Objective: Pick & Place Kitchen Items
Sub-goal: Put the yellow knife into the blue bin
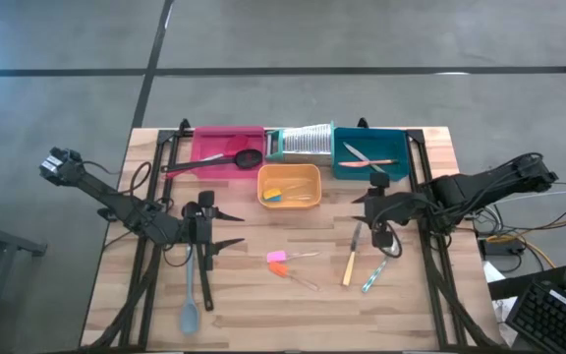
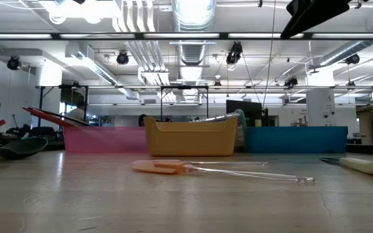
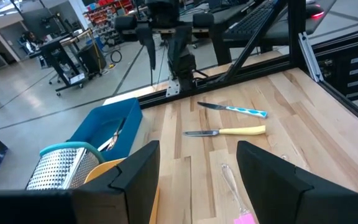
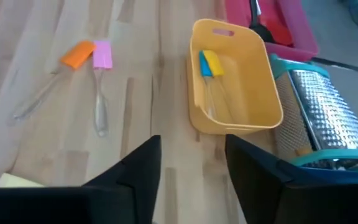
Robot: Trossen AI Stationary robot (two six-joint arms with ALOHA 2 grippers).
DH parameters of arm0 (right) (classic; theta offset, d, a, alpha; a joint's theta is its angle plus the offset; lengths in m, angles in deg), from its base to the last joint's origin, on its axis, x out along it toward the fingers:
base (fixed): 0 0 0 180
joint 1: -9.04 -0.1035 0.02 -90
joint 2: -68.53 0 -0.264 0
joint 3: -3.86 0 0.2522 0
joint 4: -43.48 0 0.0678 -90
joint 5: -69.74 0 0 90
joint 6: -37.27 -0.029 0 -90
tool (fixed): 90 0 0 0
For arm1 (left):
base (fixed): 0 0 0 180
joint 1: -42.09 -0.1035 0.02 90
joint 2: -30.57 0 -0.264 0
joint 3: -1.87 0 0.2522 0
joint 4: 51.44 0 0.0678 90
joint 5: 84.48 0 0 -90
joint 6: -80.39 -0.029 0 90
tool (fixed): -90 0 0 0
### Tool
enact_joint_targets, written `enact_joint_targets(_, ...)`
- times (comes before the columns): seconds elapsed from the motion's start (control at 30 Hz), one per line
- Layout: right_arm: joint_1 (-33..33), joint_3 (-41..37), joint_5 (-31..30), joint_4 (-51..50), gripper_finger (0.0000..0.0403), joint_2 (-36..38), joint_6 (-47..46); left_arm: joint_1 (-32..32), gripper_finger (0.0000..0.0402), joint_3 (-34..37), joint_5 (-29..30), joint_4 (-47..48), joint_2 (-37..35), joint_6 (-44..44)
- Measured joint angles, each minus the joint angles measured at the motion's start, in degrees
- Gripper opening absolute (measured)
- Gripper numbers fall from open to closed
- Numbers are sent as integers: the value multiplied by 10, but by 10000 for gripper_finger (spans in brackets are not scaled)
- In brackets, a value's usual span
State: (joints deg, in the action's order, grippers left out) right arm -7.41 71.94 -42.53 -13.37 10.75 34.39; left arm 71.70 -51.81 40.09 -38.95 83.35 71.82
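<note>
Hovering right end effector [image 1: 373,208], fingers spread, empty, above yellow-handled knife [image 1: 350,263]; risk: the thin blade beside the teal-handled knife [image 1: 373,276] slips or snags its neighbour.

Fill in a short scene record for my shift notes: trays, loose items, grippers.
pink tray: black spoon resting across it
orange tray: yellow and blue spatulas inside
teal tray: knives inside
grater: between pink and teal trays
loose on table: grey-blue spoon, orange and pink spatulas, yellow-handled knife, teal-handled knife
left gripper: open, empty
right gripper: open, empty, above table
</note>
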Motion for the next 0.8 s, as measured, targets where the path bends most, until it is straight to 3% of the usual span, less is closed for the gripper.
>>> enact_joint_targets(0.37, -2, -2, 31, -46, 219, -85, -15, 0, 218, 0, 0, 12, 0, 0)
enact_joint_targets(0.8, -5, -2, 134, -47, 183, -198, 44, 0, 218, 0, 0, 12, 0, 0)
